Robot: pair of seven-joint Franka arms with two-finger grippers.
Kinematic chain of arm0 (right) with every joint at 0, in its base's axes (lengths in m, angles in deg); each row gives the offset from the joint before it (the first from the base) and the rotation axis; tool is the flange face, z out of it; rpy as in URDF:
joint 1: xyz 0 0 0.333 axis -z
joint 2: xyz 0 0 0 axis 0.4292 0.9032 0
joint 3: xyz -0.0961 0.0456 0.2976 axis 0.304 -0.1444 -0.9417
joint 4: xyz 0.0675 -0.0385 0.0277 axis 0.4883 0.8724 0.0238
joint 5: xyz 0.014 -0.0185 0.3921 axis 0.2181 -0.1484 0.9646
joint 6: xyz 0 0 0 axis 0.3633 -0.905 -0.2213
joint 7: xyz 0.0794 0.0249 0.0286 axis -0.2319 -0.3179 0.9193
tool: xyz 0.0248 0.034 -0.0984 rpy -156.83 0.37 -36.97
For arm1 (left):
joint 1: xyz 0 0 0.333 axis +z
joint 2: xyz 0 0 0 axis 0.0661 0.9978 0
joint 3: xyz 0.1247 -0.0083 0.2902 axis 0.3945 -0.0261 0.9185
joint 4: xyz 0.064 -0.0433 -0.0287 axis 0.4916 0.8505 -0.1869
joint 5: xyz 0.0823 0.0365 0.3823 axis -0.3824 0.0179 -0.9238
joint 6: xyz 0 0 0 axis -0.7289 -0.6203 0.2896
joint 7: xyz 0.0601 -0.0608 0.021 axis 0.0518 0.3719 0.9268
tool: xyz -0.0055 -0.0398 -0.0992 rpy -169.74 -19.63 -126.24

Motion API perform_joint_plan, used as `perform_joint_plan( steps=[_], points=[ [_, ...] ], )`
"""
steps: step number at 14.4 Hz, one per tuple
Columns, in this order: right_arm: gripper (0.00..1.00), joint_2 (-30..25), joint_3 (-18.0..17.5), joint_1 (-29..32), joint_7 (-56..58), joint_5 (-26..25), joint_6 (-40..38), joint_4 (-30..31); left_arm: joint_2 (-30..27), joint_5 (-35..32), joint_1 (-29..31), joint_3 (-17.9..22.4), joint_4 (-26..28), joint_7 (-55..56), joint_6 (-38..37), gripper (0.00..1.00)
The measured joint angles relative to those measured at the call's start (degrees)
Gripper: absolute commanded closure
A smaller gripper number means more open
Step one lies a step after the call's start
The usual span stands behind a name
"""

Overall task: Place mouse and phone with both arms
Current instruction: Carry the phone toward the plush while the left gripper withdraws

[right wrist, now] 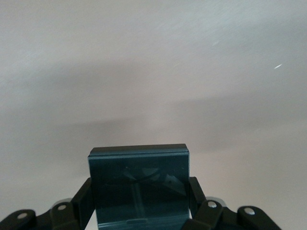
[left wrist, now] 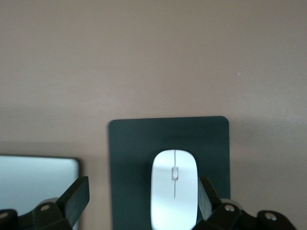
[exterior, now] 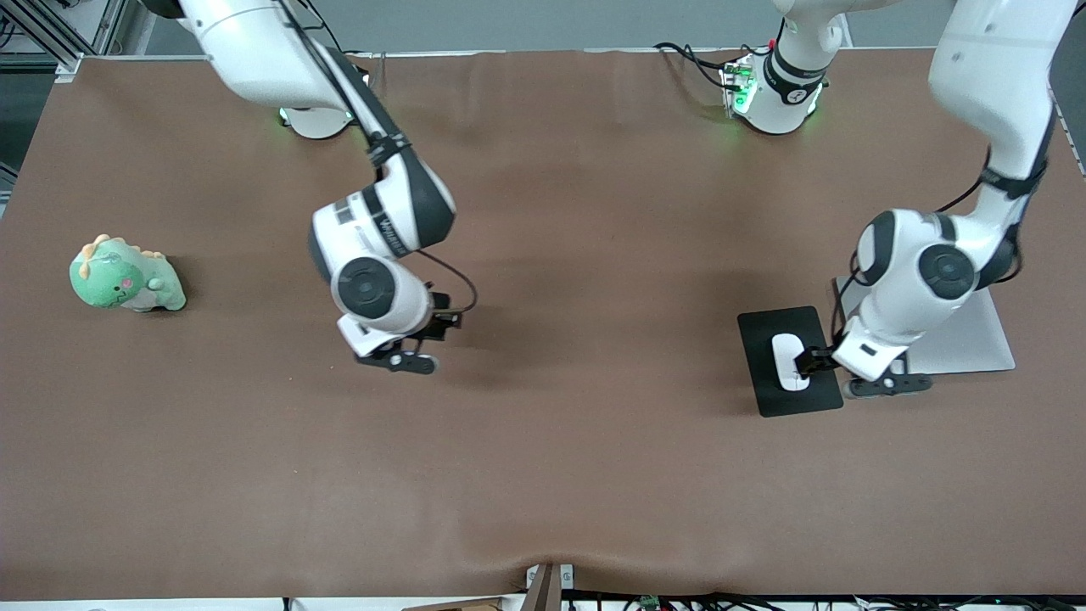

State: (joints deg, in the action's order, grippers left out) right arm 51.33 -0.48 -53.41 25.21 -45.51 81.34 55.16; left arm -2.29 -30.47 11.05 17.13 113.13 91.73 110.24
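White mouse [left wrist: 174, 189] lies on black pad [exterior: 766, 335], left tool [left wrist: 139, 199] released; right tool [right wrist: 140, 203] grasps phone [right wrist: 139, 187].

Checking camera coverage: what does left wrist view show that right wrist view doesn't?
Only the left wrist view: the white mouse lying on the black pad, the left gripper open with one finger on either side of the mouse, and a pale grey slab beside the pad.

Only the right wrist view: the phone clamped in the right gripper, held over bare table.

Both: the brown table cover and each arm's own black fingertips. Neither shows the green plush toy.
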Motion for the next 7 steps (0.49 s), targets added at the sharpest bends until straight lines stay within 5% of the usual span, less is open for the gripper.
perform_joint_plan(
  steps=[4, 7],
  points=[
    [1.00, -3.08, 0.09, 6.53, 6.79, -0.01, -0.29, 4.42, -8.74, 0.85, -0.06, -0.97, -12.98, 0.11, -26.89, 0.00],
    [1.00, -6.15, 0.11, 10.33, 11.05, -0.02, 0.35, 9.09, -11.15, 3.95, -0.09, -1.10, -23.24, 0.12, -39.63, 0.00]
  ],
)
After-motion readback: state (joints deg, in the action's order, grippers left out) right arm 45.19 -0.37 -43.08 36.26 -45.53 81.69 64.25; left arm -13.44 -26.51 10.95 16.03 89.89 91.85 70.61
